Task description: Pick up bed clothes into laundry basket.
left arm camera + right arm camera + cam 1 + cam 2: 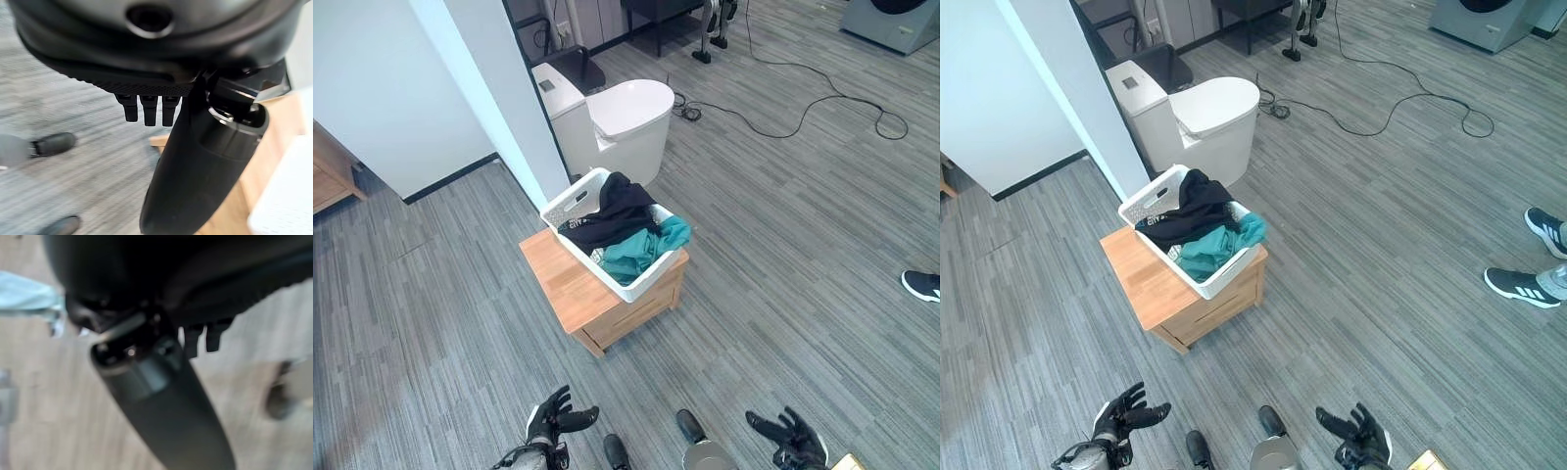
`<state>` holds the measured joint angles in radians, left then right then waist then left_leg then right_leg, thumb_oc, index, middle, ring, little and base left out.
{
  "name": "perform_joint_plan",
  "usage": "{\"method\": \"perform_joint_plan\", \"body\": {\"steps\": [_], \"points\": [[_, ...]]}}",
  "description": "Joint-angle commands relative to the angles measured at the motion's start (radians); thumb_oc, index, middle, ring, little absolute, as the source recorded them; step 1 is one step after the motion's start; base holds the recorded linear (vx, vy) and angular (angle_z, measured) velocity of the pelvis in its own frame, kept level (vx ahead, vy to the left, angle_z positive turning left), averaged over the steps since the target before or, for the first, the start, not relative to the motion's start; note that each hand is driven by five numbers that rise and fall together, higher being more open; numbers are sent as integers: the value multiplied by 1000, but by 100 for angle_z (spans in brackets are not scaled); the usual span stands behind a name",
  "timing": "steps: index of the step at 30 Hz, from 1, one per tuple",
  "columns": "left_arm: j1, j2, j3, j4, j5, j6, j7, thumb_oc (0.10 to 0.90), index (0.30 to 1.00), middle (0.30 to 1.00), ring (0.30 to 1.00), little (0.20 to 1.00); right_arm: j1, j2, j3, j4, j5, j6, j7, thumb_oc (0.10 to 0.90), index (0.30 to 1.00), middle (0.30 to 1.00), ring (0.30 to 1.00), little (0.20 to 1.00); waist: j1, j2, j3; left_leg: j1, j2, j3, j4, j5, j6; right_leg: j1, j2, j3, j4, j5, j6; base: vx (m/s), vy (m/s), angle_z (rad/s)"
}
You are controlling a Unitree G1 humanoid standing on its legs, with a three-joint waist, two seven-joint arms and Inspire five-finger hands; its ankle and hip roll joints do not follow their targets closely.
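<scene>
One basket (570, 206) (apparently two garments: black (617, 211), teal (641, 250)); both hands (551, 416) (795, 441), fingers released.

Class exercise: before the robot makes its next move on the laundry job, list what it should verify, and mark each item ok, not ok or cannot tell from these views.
1. Left hand empty, fingers spread: ok.
2. Right hand empty, fingers spread: ok.
3. Black garment and teal garment inside the white laundry basket: ok.
4. Basket resting fully on the wooden stand: ok.
5. More bed clothes left to collect: cannot tell.
6. Path free of the person's shoes: ok, they stand well off to the right.
</scene>
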<state>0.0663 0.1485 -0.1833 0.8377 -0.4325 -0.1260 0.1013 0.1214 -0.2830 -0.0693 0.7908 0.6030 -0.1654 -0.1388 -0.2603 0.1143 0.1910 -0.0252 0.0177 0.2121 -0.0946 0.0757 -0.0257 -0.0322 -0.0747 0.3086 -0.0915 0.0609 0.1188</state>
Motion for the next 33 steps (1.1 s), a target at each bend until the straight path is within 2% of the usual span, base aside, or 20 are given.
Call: {"method": "perform_joint_plan", "body": {"steps": [1, 5, 8, 10, 11, 12, 13, 15, 17, 19, 20, 22, 23, 24, 26, 27, 28, 29, 30, 33], "points": [[-67, 88, 35, -96, -50, -105, 16, 800, 900, 900, 900, 900, -9, -87, 11, -193, -37, -94, 36, 800, 900, 900, 900, 900, 8, -5, -2, 28, 53, -34, 12, -61, -55, -138, 41, 110, 231, -129, 35, -262, -149, 14], [-44, 144, 71, -247, -95, -123, -6, 800, 900, 900, 900, 900, -3, -164, 93, -366, -167, -68, 88, 800, 900, 900, 900, 900, 105, -24, 12, -57, 86, -178, 57, -6, -70, -62, 63, 83, 410, -251, 0, -351, -330, 68], [-30, 145, 121, -275, -114, -136, -5, 800, 900, 900, 900, 900, -10, -209, 103, -422, -205, -62, 100, 800, 900, 900, 900, 900, 178, -60, 6, -138, 79, -272, 67, 42, -97, 16, 61, 52, 324, -305, -23, -410, -418, 146], [-19, 126, 146, -313, -165, -137, 1, 800, 900, 900, 900, 900, -40, -226, 94, -434, -184, -64, 99, 800, 900, 900, 900, 900, 235, -78, 28, -231, 79, -347, 85, 118, -129, 53, 91, -21, 307, -351, -62, -537, -508, 109], [-19, 126, 146, -313, -165, -136, 1, 800, 900, 900, 900, 900, -41, -226, 94, -434, -184, -64, 99, 800, 900, 900, 900, 900, 234, -73, 25, -236, 83, -351, 86, 120, -131, 49, 96, -22, 305, -347, -63, -563, -565, 215], [25, 111, 184, -324, -195, -138, -6, 800, 900, 900, 900, 900, -57, -251, 97, -458, -216, -65, 100, 800, 900, 900, 900, 900, 287, -108, 70, -240, 53, -468, 121, 105, -137, 53, 127, -53, 336, -353, -88, -486, -355, 204], [55, 103, 193, -330, -188, -138, -12, 800, 900, 900, 900, 900, -57, -244, 92, -470, -205, -65, 113, 800, 900, 900, 900, 900, 296, -127, 75, -225, 44, -503, 183, 81, -127, 46, 125, -63, 334, -339, -89, -665, -404, 160], [103, 118, 208, -359, -152, -137, -17, 800, 900, 900, 900, 900, -7, -223, 60, -508, -167, -76, 128, 800, 900, 900, 900, 900, 288, -189, 76, -211, 84, -469, 389, 34, -91, 27, 91, -93, 303, -296, -96, -555, -161, 112], [101, 146, 233, -362, -130, -139, -16, 800, 900, 900, 900, 900, 42, -185, 49, -532, -143, -88, 139, 800, 900, 900, 900, 900, 277, -237, 78, -209, 169, -416, 558, 55, -72, 6, 75, -129, 298, -281, -107, -477, -143, 127], [81, 164, 248, -386, -131, -140, -9, 800, 900, 900, 900, 900, 54, -145, 51, -501, -123, -88, 128, 800, 900, 900, 900, 900, 260, -257, 61, -166, 231, -394, 618, 79, -74, -20, 76, -177, 288, -273, -118, -361, -97, 118], [80, 165, 249, -386, -131, -140, -9, 800, 900, 900, 900, 900, 54, -145, 51, -500, -123, -88, 128, 800, 900, 900, 900, 900, 258, -257, 59, -169, 231, -396, 617, 82, -74, -22, 76, -179, 287, -271, -119, -311, -50, 102], [59, 161, 257, -434, -140, -132, -15, 800, 900, 900, 900, 900, 76, -103, 40, -466, -100, -73, 129, 800, 900, 900, 900, 900, 214, -238, 22, -37, 320, -291, 517, 93, -106, -50, 81, -277, 278, -278, -114, -247, 4, 107], [59, 161, 258, -434, -140, -132, -15, 800, 900, 900, 900, 900, 76, -103, 40, -466, -100, -73, 129, 800, 900, 900, 900, 900, 212, -239, 20, -37, 319, -292, 513, 97, -106, -51, 80, -278, 275, -276, -114, -190, 63, 143], [40, 151, 246, -457, -154, -127, -28, 800, 900, 900, 900, 900, 102, -84, 17, -444, -96, -72, 128, 800, 900, 900, 900, 900, 176, -213, 1, 35, 371, -176, 440, 89, -124, -60, 72, -360, 261, -283, -106, -111, 52, 146], [32, 148, 239, -467, -159, -126, -39, 800, 900, 900, 900, 900, 114, -75, 3, -427, -90, -75, 127, 800, 900, 900, 900, 900, 157, -198, -11, 67, 381, -124, 395, 77, -132, -63, 65, -399, 250, -282, -101, -145, 133, 159], [17, 134, 216, -480, -174, -121, -57, 800, 900, 900, 900, 900, 131, -49, -29, -392, -52, -81, 118, 800, 900, 900, 900, 900, 126, -165, -28, 111, 362, -19, 300, -3, -150, -55, 39, -480, 225, -277, -79, -155, 234, 238], [18, 128, 210, -480, -182, -122, -60, 800, 900, 900, 900, 900, 137, -34, -43, -378, -34, -86, 115, 800, 900, 900, 900, 900, 114, -152, -36, 118, 350, 5, 243, -35, -154, -49, 25, -498, 213, -264, -70, -111, 191, 250], [19, 128, 210, -480, -182, -122, -60, 800, 900, 900, 900, 900, 137, -34, -43, -378, -34, -86, 115, 800, 900, 900, 900, 900, 113, -152, -36, 119, 350, 4, 242, -34, -154, -48, 25, -498, 212, -263, -69, -89, 256, 219], [11, 122, 189, -494, -197, -123, -64, 800, 900, 900, 900, 900, 122, -21, -59, -358, -12, -91, 101, 800, 900, 900, 900, 900, 108, -128, -39, 106, 313, 7, 152, -79, -162, -48, -14, -530, 194, -228, -43, -125, 285, 135], [8, 132, 186, -536, -224, -130, -77, 800, 900, 900, 900, 900, 86, -39, -75, -380, -25, -103, 86, 800, 900, 900, 900, 900, 121, -113, -18, 51, 257, -6, 115, -95, -152, -60, -83, -551, 156, -147, 4, -158, 359, 123]]}}
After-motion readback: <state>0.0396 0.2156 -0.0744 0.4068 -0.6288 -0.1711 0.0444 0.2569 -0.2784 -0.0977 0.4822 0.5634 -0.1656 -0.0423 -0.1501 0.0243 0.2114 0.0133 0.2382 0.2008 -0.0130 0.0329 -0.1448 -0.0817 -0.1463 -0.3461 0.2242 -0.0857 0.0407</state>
